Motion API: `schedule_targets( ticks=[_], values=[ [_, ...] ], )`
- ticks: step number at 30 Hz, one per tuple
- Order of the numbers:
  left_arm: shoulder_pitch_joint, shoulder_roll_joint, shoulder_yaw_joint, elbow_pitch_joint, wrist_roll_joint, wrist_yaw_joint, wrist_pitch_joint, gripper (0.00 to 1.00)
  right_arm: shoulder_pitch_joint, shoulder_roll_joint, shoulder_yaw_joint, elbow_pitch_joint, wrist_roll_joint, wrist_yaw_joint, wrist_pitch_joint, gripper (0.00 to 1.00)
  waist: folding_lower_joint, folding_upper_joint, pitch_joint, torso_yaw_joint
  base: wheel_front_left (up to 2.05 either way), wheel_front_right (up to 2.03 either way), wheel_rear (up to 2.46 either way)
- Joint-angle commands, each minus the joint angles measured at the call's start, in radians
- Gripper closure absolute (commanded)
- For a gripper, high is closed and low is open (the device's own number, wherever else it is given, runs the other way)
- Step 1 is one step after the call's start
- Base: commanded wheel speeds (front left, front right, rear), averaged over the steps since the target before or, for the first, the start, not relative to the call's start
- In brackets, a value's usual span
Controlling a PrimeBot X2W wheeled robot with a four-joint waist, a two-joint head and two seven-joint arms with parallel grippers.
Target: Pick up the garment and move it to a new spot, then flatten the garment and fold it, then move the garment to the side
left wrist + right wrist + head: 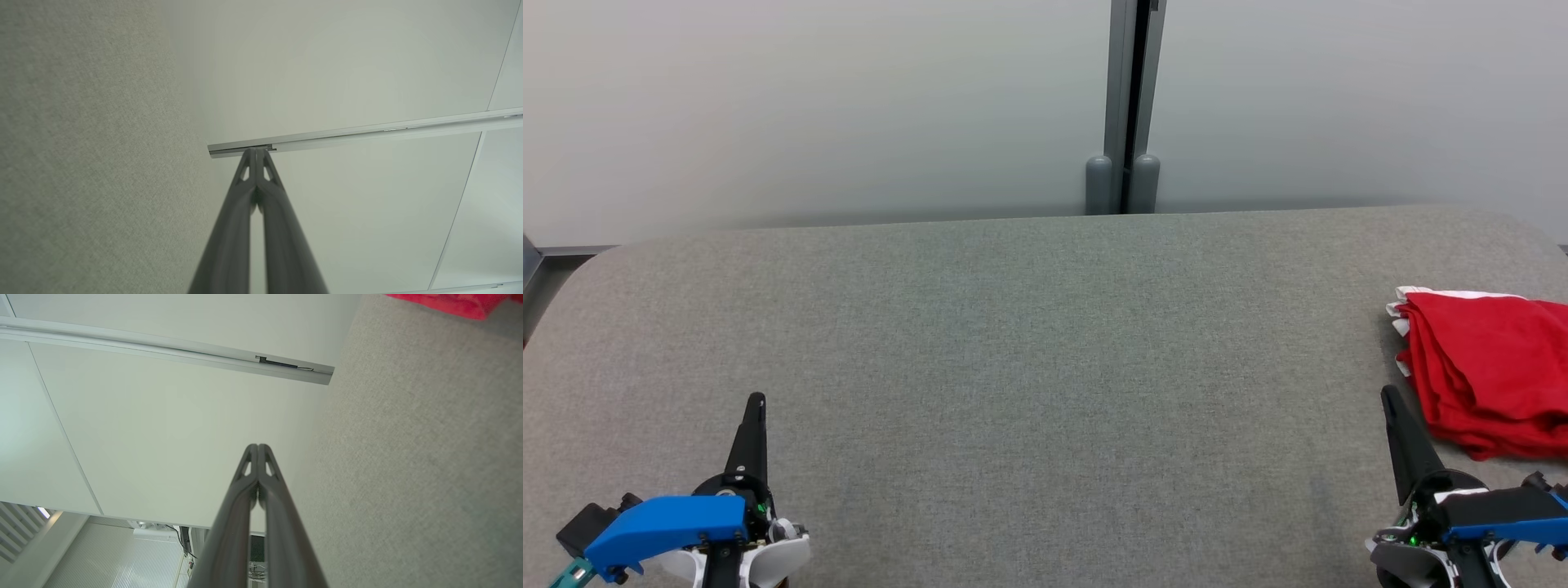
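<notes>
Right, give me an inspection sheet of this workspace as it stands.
Surface: grey fabric-covered table, rounded corners, no marks seen.
Job's things: garment, red with white edging, folded in layers, lying at the table's right edge and partly cut off by the picture.
Clutter: nothing seen.
Grippers: left gripper shut and holding nothing, over the near left of the table; right gripper shut and holding nothing, just beside the garment, not touching it.
Cables: a few wires beyond the table, low in the right wrist view; nothing seen on the table.
Surroundings: pale wall panels behind the table, joined by a grey post.
</notes>
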Motion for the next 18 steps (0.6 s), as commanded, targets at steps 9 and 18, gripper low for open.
schedule_targets(
  ticks=[9,18],
  values=[
    [-0.023,-0.006,0.022,-0.014,-0.072,-0.010,0.021,1.00,-0.026,-0.001,-0.004,0.004,0.086,0.001,0.013,1.00,0.0000,0.0000,0.001,0.001,0.00,0.00,0.00],
    [-0.026,-0.011,0.034,-0.021,-0.124,-0.015,0.037,1.00,-0.033,-0.001,-0.005,0.010,0.149,0.001,0.020,1.00,-0.0001,0.0000,0.002,0.001,0.00,0.00,0.00]
  ],
)
